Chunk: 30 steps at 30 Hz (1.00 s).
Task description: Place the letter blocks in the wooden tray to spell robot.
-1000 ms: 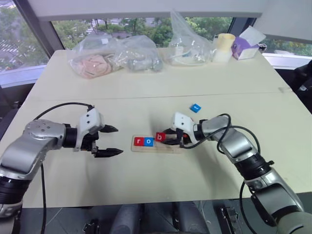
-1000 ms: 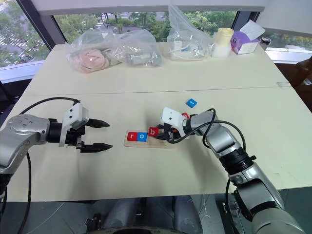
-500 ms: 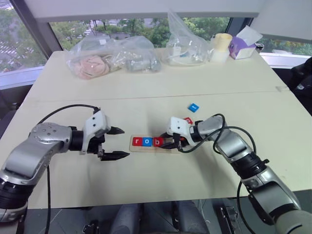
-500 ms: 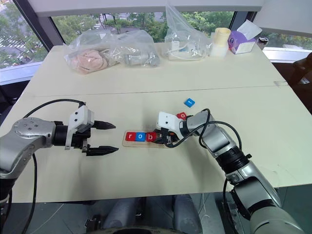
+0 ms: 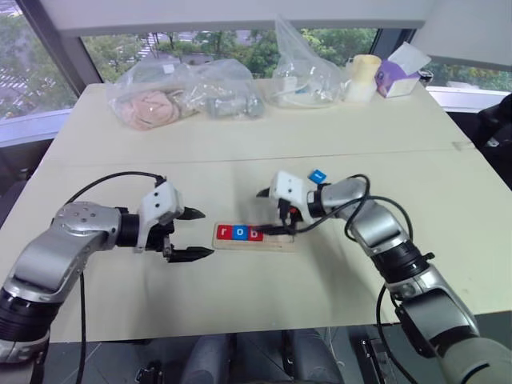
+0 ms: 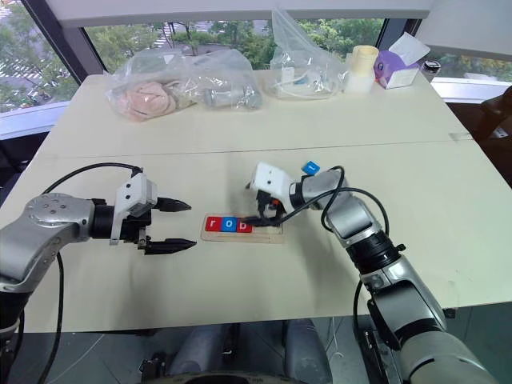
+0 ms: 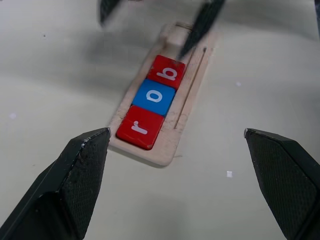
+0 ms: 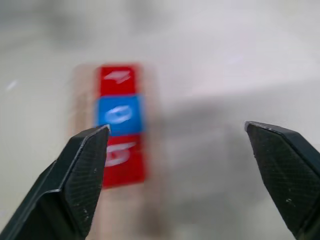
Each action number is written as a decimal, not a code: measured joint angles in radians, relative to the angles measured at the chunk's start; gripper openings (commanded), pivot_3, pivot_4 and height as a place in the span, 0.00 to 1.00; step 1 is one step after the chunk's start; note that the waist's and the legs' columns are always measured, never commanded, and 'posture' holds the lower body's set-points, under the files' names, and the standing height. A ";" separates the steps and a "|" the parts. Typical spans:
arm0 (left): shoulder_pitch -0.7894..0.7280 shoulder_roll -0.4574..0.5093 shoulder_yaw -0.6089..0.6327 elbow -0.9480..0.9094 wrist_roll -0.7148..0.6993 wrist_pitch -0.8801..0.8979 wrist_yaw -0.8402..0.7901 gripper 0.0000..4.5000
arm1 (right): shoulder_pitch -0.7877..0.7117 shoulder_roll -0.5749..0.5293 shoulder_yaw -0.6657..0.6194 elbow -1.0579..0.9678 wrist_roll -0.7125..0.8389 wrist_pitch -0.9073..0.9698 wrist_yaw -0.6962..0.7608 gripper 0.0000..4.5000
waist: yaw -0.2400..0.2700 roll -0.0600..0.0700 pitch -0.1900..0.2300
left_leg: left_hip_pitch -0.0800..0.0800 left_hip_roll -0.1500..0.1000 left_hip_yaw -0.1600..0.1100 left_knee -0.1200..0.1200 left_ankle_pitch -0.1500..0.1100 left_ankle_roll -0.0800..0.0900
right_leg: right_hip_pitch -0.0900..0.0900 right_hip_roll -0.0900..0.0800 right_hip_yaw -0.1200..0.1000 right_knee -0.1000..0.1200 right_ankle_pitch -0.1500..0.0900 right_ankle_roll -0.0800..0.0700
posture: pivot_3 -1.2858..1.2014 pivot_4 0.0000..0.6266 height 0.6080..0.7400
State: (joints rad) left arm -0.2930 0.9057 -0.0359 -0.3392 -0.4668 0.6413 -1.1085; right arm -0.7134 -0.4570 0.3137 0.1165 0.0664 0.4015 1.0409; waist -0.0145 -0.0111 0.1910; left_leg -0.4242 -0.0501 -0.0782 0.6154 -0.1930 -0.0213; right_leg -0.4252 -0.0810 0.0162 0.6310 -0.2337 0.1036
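While both grippers gape, the wooden tray (image 7: 170, 137) reads "r", "o", seemingly "b".

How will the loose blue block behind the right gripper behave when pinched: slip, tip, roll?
The blue block looks flat and square, so it probably won't roll. Its top looks glossy like the tiles in the wooden tray, so it may slip. It lies low on the table, leaving little edge to grip.

Three letter blocks (image 7: 153, 98) are counted in one wooden tray (image 7: 189, 107): two red, one blue. One more blue block (image 5: 318, 175) is seen on the tabletop (image 5: 240, 160). Three plastic bags (image 5: 188, 92) are counted.
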 measured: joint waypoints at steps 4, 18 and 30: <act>-0.024 -0.037 0.003 0.015 -0.006 0.000 0.011 1.00 | 0.013 -0.010 -0.101 -0.026 0.022 0.070 -0.085 1.00 | 0.005 0.000 0.000 | 0.000 -0.001 -0.001 0.000 0.000 0.000 | 0.000 0.000 0.000 0.000 0.000 0.000 | 0.52 0.24 1.00; -0.142 -0.264 -0.013 0.047 -0.058 0.012 0.160 1.00 | 0.327 0.168 -0.363 -0.327 0.070 0.461 -0.595 1.00 | -0.004 0.000 -0.001 | 0.003 -0.001 0.000 0.000 0.001 -0.001 | 0.002 0.000 0.001 0.003 0.000 -0.002 | 0.52 0.24 1.00; -0.150 -0.298 -0.022 0.060 -0.034 0.000 0.217 1.00 | 0.278 0.223 -0.282 -0.199 -0.007 0.429 -0.779 0.27 | -0.002 0.000 -0.001 | 0.004 -0.001 0.000 0.000 0.001 -0.001 | 0.003 0.000 0.001 0.002 0.001 -0.001 | 0.52 0.24 1.00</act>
State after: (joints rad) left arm -0.4432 0.6079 -0.0576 -0.2789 -0.5009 0.6415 -0.8916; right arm -0.4350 -0.2342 0.0320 -0.0821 0.0598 0.8309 0.2614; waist -0.0164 -0.0112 0.1901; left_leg -0.4199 -0.0514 -0.0783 0.6153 -0.1919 -0.0223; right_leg -0.4220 -0.0807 0.0176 0.6331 -0.2332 0.1027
